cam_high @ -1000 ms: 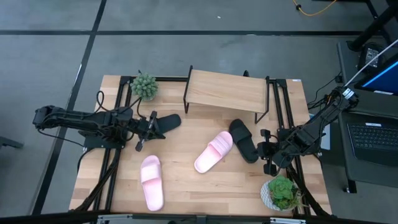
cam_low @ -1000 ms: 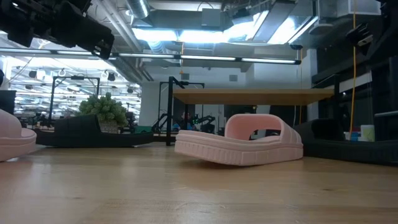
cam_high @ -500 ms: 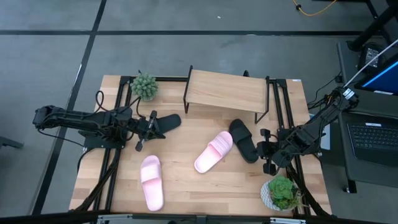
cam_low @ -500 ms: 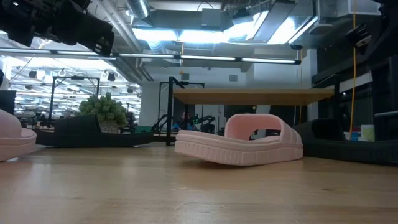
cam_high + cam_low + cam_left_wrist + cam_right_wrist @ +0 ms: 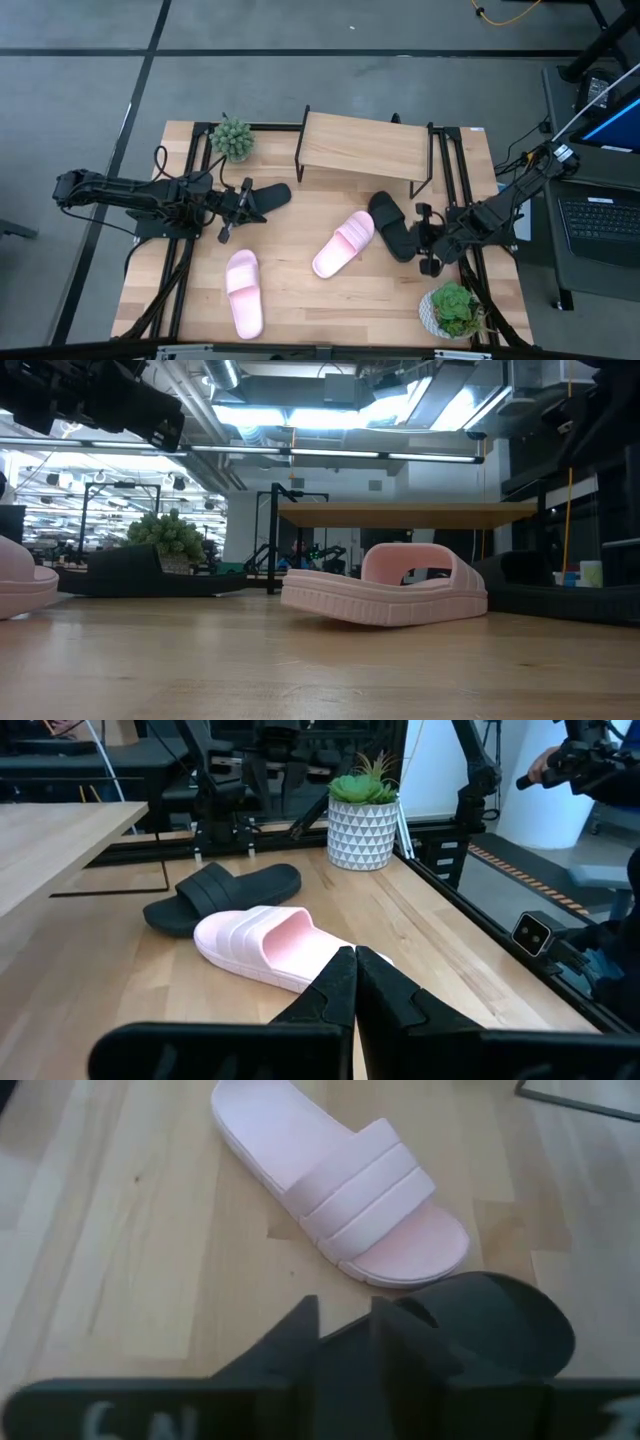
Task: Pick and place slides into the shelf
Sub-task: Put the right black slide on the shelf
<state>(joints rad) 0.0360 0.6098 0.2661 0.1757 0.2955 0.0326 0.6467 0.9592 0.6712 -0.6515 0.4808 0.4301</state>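
Note:
Four slides lie sole-down on the table. One black slide sits just right of my left gripper, which is shut and hovers beside its heel end. The other black slide lies in front of the shelf, with my right gripper just to its right, fingers a narrow gap apart. One pink slide lies mid-table, its toe beside that black slide. The second pink slide lies near the table's near-left part. In the right wrist view the pink slide and black slide lie ahead of the fingers.
A small potted plant stands left of the shelf, and another in a patterned pot sits at the near right corner, close to my right arm. Black frame rails run along both table sides. Bare wood lies between the pink slides.
My right gripper has edged a little toward the table's left, closer to the black slide in front of the shelf. No slide has moved.

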